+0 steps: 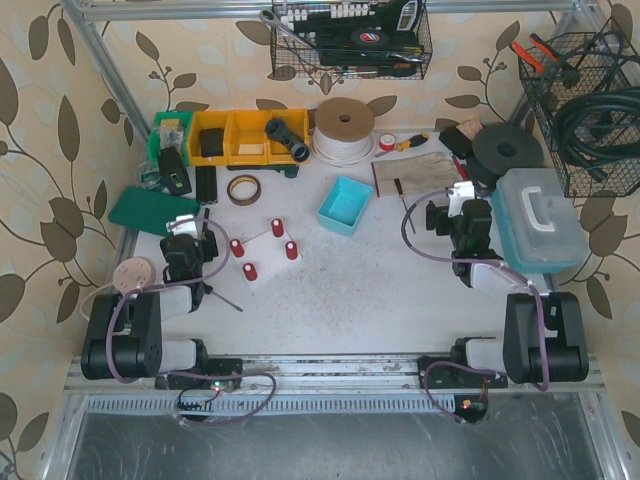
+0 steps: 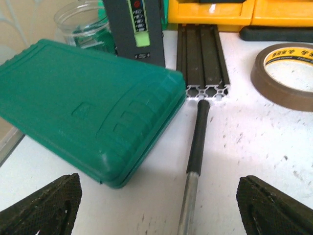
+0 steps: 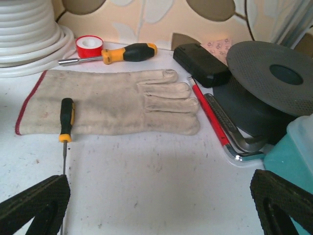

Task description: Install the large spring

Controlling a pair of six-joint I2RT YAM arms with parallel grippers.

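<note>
A white plate (image 1: 263,246) with several upright red pegs (image 1: 277,227) lies on the table left of centre. No spring shows in any view. My left gripper (image 1: 192,222) is open and empty, left of the plate; in the left wrist view (image 2: 159,208) its jaws stand wide apart over a metal rod with a black grip (image 2: 198,137), next to a green case (image 2: 93,107). My right gripper (image 1: 452,205) is open and empty at the right; in the right wrist view (image 3: 161,205) it hovers over bare table in front of a work glove (image 3: 112,100).
A blue bin (image 1: 345,205) stands right of the plate. A tape roll (image 1: 244,188), black extrusion (image 2: 201,58), yellow bins (image 1: 245,135), a white cable coil (image 1: 343,130), a black disc (image 3: 274,68), screwdrivers (image 3: 66,120) and a teal toolbox (image 1: 540,220) lie around.
</note>
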